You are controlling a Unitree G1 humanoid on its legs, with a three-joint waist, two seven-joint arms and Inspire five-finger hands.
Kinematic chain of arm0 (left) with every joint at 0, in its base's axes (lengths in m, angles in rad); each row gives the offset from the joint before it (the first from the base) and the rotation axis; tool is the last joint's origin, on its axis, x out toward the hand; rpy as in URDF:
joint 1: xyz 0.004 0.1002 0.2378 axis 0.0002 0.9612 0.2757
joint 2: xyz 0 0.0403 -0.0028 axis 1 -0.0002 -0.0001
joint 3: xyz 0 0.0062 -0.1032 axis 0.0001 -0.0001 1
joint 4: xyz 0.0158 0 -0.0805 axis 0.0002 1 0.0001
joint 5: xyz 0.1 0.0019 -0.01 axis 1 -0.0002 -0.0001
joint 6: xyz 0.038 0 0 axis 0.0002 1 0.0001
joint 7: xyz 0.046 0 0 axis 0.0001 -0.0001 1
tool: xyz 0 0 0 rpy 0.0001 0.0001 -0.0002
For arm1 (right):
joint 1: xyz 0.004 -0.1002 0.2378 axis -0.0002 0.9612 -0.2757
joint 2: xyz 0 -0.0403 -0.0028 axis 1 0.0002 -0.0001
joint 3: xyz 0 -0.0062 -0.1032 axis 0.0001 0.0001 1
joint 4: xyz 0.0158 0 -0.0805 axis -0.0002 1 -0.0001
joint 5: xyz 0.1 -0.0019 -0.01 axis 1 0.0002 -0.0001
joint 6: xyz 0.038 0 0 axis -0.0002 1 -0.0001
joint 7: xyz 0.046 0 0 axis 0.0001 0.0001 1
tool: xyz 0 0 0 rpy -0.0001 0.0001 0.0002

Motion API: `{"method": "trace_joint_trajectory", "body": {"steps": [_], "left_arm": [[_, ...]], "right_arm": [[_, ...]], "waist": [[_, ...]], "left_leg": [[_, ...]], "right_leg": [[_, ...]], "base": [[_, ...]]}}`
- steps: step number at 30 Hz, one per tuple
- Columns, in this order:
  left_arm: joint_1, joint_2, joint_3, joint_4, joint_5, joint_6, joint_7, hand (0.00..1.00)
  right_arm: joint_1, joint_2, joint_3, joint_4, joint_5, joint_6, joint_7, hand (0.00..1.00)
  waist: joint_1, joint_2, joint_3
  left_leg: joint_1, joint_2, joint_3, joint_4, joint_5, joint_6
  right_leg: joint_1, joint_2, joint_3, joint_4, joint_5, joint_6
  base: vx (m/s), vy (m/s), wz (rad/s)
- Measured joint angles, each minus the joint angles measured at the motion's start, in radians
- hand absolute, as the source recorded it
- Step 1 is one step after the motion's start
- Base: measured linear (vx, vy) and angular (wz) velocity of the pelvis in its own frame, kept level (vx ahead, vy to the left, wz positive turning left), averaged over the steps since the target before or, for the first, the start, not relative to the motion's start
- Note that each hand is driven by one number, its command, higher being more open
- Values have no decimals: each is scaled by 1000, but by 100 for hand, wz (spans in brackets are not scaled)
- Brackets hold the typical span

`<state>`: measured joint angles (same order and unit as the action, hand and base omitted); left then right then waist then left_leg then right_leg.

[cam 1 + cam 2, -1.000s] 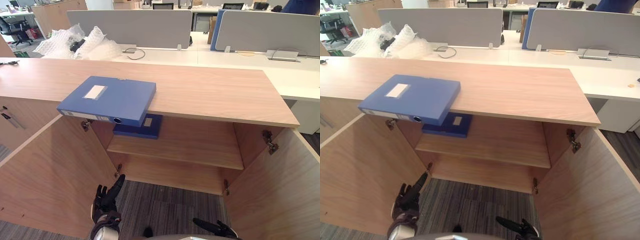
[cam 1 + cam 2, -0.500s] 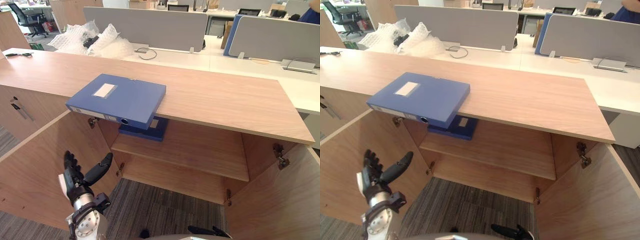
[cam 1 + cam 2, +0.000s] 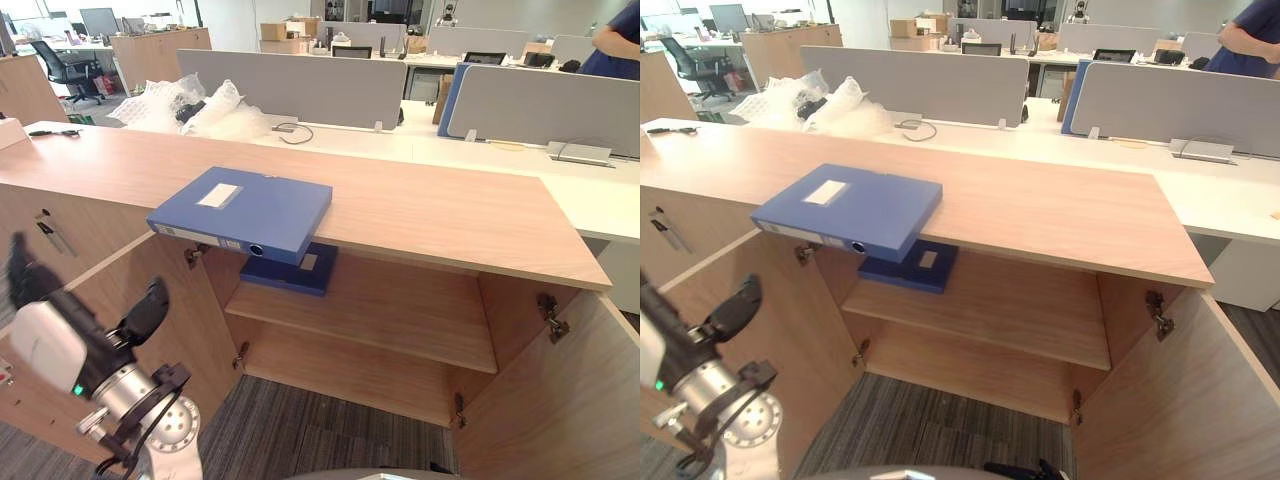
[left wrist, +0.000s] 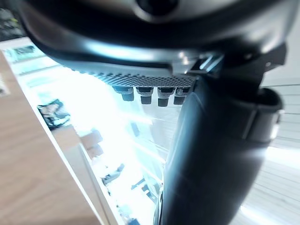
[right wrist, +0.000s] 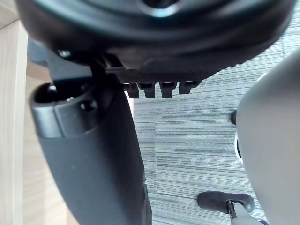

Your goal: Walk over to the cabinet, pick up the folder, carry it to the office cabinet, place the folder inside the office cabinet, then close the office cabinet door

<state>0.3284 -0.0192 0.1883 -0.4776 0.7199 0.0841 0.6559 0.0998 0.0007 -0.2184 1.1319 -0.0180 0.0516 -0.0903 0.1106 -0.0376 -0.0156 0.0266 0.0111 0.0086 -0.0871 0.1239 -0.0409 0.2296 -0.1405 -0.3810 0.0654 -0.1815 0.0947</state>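
- Folder pickup looks like the step in hand. Nearest, the left hand [image 3: 65, 345] is raised beside the open left door [image 3: 790, 310], thumb spread, fingers relaxed, holding nothing.
- The right hand [image 5: 89, 140] hangs low over the carpet [image 5: 197, 140]; it is wide open.
- The blue folder [image 3: 243, 210] lies flat on the cabinet top [image 3: 430, 210]. Its near edge overhangs the front, above a darker folder [image 3: 290, 272] on the shelf [image 3: 400, 310].
- Best approach, I judge: slip fingers under the overhang, thumb on top, clear of the door, and lift level.
- Beyond, bubble wrap [image 3: 190, 100] lies on the desks [image 3: 480, 150].
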Motion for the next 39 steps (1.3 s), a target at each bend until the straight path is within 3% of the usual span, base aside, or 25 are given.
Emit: {"method": "trace_joint_trajectory", "body": {"steps": [7, 14, 24, 39], "left_arm": [[-53, 93, -60, 29, 134, -28, -116, 100], [-81, 236, -60, 261, 195, -39, -167, 100], [-175, 473, -60, 358, 245, -62, -185, 100], [-237, 618, -104, 406, 312, -110, -199, 100]], "right_arm": [[-16, -14, -37, 34, -21, -22, 24, 100], [-26, -33, -35, 38, -21, -22, 39, 100], [-32, -35, -33, 39, -22, -32, 48, 100], [-35, -37, -46, 39, -26, -34, 57, 100]], "waist": [[-11, 19, -9], [-14, 43, -1], [-13, 25, 20], [-16, 27, 23]], "left_leg": [[7, 13, 24, 1, 1, -2], [33, 28, 29, -6, -1, -11], [33, 33, 33, -6, -6, -25], [44, 34, 38, -7, -12, -28]], "right_leg": [[0, 15, 31, -14, 9, -9], [16, 30, 40, -16, 5, -24], [19, 37, 46, -26, 1, -29], [24, 35, 58, -30, 1, -30]], "base": [[2, -10, -12], [-41, -12, -5], [2, 0, 0], [-8, 3, -2]]}}
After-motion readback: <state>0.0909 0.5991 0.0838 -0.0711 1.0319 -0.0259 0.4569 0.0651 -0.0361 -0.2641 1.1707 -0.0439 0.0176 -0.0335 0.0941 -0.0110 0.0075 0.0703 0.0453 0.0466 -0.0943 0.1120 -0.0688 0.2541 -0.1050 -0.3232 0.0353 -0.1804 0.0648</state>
